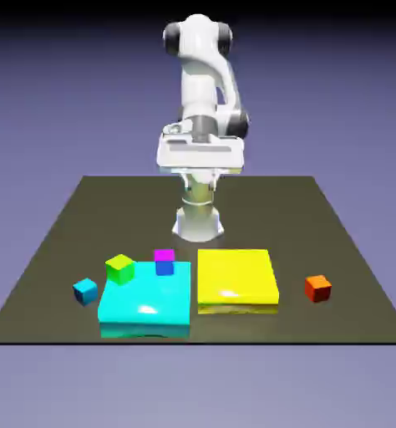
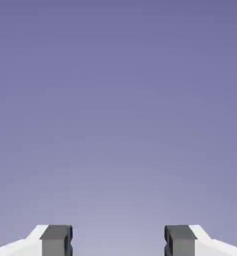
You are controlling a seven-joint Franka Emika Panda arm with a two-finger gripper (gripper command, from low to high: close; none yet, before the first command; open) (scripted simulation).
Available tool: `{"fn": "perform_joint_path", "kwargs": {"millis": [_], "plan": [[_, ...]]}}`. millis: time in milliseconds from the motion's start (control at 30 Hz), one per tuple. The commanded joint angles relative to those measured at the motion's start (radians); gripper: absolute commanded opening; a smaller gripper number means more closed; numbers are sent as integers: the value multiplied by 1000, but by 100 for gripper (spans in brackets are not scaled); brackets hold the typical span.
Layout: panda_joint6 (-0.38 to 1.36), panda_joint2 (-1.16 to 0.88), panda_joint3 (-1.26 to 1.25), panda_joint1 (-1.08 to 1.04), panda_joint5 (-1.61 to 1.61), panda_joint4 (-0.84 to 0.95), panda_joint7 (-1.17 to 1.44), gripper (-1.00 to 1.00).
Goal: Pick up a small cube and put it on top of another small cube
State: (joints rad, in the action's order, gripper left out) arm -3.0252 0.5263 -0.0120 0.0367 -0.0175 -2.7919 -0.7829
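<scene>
The table point(image 1: 134, 215) is a dark, brownish-black flat sheet, seen from its near edge, with its sides narrowing toward the far edge. Around it is a plain blue-violet backdrop, which darkens to black along the top of the exterior view and grows paler below the near edge.

The white Franka Panda arm point(image 1: 199, 79) stands at the far middle, its round base on the table. Its two-finger gripper point(image 2: 118, 241) is open, the grey fingertips wide apart with nothing between them; the hand view shows only backdrop beyond them.

The small orange-red cube point(image 1: 317, 289) sits on the table at the exterior view's right, near the front, apart from everything else. To its left, around the middle, lies the glossy yellow square slab point(image 1: 236, 274). Left of that, across a narrow gap, is the glossy cyan square slab point(image 1: 147, 299), reaching slightly nearer the front edge. Both slabs carry a bright highlight.

The lime-green cube point(image 1: 120, 269) rests on the cyan slab's far left corner, and a cube with a magenta top and blue front point(image 1: 165, 262) is at its far edge, toward the right. The small cyan cube point(image 1: 85, 291) lies on the table just left of the slab.
</scene>
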Motion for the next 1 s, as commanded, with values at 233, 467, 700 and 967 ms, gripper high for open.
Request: {"fn": "perform_joint_path", "kwargs": {"millis": [233, 467, 700, 967], "plan": [[78, -290, -80, 164, -116, 120, -278, 0], [147, -544, -150, 307, -217, 225, -521, 0], [216, -797, -219, 451, -318, 331, -764, 0], [78, -1011, -80, 571, -437, 403, -870, 0]]}}
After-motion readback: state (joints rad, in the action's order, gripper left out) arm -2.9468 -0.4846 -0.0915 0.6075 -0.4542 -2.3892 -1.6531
